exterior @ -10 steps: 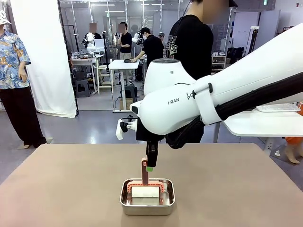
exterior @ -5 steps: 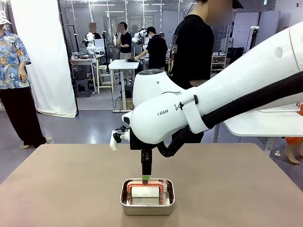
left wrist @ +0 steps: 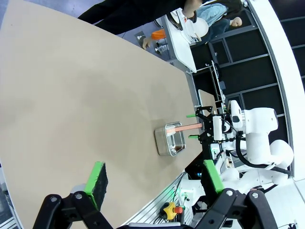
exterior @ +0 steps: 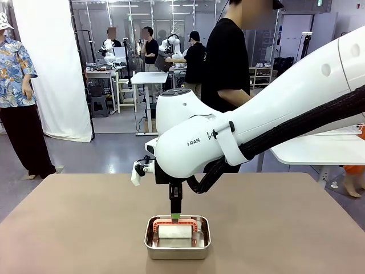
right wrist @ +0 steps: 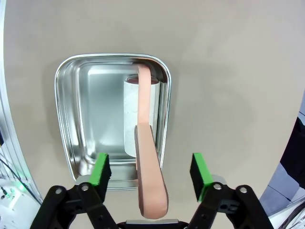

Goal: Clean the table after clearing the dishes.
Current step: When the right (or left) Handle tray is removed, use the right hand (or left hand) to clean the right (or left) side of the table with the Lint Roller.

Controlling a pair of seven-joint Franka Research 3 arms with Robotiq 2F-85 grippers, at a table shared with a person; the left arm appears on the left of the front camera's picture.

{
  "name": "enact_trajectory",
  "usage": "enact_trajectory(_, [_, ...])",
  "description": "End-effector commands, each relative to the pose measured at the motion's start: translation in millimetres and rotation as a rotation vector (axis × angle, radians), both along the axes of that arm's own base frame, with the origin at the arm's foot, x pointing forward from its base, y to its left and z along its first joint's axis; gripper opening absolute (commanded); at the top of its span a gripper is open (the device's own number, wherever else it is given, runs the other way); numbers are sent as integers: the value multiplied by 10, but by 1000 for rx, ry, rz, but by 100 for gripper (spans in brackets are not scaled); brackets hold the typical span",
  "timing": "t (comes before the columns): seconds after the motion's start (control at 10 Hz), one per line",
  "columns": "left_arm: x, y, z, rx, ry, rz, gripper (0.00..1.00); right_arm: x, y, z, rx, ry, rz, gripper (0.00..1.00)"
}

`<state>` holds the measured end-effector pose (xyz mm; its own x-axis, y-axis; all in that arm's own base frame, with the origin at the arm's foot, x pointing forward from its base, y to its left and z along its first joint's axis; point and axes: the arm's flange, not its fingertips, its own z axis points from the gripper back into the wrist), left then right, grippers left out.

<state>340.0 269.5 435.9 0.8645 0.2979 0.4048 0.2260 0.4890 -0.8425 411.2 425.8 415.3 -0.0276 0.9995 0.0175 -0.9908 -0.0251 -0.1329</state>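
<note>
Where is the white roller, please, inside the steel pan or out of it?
Inside: the roller lies in the steel pan, pink handle standing up between the open pads of the right gripper.

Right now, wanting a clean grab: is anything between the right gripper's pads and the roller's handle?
Nothing visible. The handle rises from the pan between the right gripper's open pads, a bare gap on each side.

A tall white fabric curtain (exterior: 54, 68) hangs upper left, reaching the glossy grey floor (exterior: 108, 154); a small white-topped table (exterior: 149, 78) stands centre back.
</note>
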Motion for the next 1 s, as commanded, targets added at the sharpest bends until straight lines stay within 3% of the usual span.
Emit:
enact_trajectory(0.0, [-36, 6, 2, -4, -14, 1, 100, -45, 48, 33, -26, -12, -24, 61])
enact_trajectory(0.1, [-36, 6, 2, -4, -14, 1, 100, -40, 53, 42, -28, -9, -23, 75])
enact_trajectory(0.2, [-36, 6, 2, -4, -14, 1, 100, -29, 54, 55, -22, -11, -26, 42])
enact_trajectory(0.3, [-36, 6, 2, -4, -14, 1, 100, -26, 70, 68, -26, -12, -23, 55])
enact_trajectory(0.4, [-36, 6, 2, -4, -14, 1, 100, -24, 74, 68, -26, -12, -24, 23])
enact_trajectory(0.5, [-36, 6, 2, -4, -14, 1, 100, -19, 80, 64, -30, -10, -28, 36])
enact_trajectory(0.6, [-36, 6, 2, -4, -14, 1, 100, -22, 86, 63, -27, -12, -28, 3])
enact_trajectory(0.7, [-36, 6, 2, -4, -14, 1, 100, -23, 87, 53, -30, -7, -29, 17])
enact_trajectory(0.8, [-36, 6, 2, -4, -14, 1, 100, -18, 85, 48, -27, -6, -30, 0])
enact_trajectory(0.9, [-36, 6, 2, -4, -14, 1, 100, -15, 83, 50, -25, -6, -31, 0])
